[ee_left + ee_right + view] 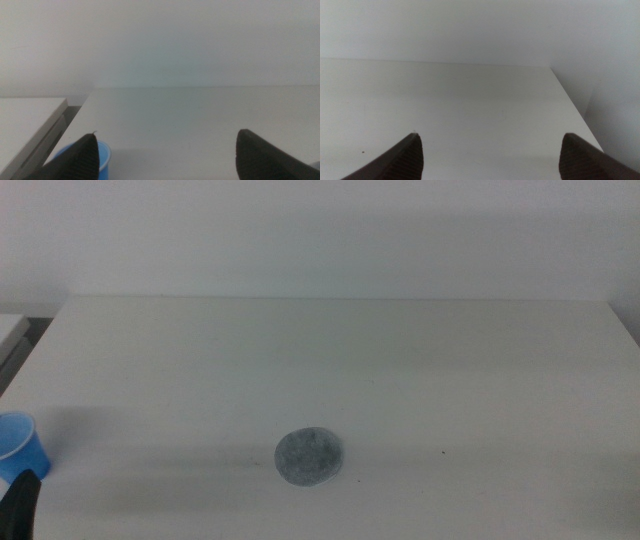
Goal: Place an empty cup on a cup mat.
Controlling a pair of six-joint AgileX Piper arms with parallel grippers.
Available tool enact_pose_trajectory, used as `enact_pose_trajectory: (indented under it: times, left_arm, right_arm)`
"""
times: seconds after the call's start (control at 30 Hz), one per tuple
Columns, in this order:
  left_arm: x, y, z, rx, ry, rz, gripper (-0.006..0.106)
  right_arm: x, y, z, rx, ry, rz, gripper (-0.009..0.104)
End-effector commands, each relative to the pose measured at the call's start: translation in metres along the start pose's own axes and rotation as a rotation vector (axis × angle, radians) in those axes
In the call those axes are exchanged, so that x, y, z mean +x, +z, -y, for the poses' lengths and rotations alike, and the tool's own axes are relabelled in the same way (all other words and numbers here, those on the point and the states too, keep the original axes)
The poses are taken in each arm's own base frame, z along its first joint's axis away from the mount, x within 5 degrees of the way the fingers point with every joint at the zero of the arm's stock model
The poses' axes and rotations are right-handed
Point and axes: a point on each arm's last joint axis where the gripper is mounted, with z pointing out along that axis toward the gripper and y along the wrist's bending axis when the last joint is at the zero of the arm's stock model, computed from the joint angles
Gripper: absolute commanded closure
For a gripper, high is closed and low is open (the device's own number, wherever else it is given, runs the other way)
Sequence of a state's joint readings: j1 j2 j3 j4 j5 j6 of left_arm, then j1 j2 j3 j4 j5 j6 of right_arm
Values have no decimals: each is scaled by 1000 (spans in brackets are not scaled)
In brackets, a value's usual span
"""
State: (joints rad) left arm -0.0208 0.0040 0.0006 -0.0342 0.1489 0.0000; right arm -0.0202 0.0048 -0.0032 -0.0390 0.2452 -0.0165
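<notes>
Middle view puts the cup (18, 442) at the far left edge of the picture, upright on the white table (400, 370), bright blue with a paler rim, part of it cut off by the frame. No brand, label or writing can be read on it, nor on anything else in any view. The cup mat (310, 457), a flat mottled grey disc, lies on the table near the front and a little left of the picture's centre, well apart from the cup. Bare tabletop lies between the two, with nothing standing in the way.

A dark tip of the left gripper (22, 500) shows at the bottom left corner of the middle view, just in front of the cup and overlapping its lower edge. In the left wrist view the left gripper (165, 155) has its two dark jaws spread wide apart, holding nothing; the cup (102, 159) shows beside and partly behind one jaw, not between them. That view also shows a second pale surface (27, 125) beyond the table's side edge, which the middle view catches only as a sliver.

Only its own wrist view shows the right gripper (490, 155), jaws likewise wide apart and empty, over bare table well short of the far corner, with a tiny dark speck (363, 152) on the surface. Neither the cup nor the mat shows there
</notes>
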Motion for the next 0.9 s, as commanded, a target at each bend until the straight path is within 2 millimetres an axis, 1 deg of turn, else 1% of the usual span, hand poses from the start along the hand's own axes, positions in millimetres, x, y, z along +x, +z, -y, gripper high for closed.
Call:
enact_pose_trajectory:
  times: [0.0,0.03,0.1,0.13,0.23,0.3,0.4,0.43,0.5,0.57,0.67,0.73,0.87]
  left_arm:
    - [-3,0,0,0,1,30,7]
    - [-5,-1,0,-2,1,34,7]
    - [-25,1,0,-14,0,-4,7]
    - [-33,2,0,-24,-2,-60,7]
    - [-77,11,-2,-67,-14,-291,7]
    - [-104,18,-3,-90,-28,-485,7]
    - [-136,34,-7,-126,-40,-692,7]
    - [-142,38,-9,-133,-43,-747,7]
    - [-155,56,-13,-151,-46,-832,7]
    - [-163,76,-17,-158,-56,-902,7]
    - [-165,105,-27,-179,-29,-996,7]
    - [-162,128,-35,-181,-26,-1041,7]
    - [-150,162,-54,-208,-59,-1168,7]
  right_arm:
    - [0,0,0,1,-11,8,2]
    - [0,0,0,1,-11,8,2]
    - [0,0,0,1,-11,8,2]
    - [0,0,0,1,-11,8,2]
    - [0,0,0,1,-11,8,2]
    - [0,0,0,1,-11,8,2]
    - [0,0,0,1,-11,8,2]
    - [0,0,0,1,-11,8,2]
    - [0,0,0,1,-11,8,2]
    - [0,0,0,1,-11,8,2]
    - [0,0,0,1,-11,8,2]
    - [0,0,0,1,-11,8,2]
    - [0,0,0,1,-11,8,2]
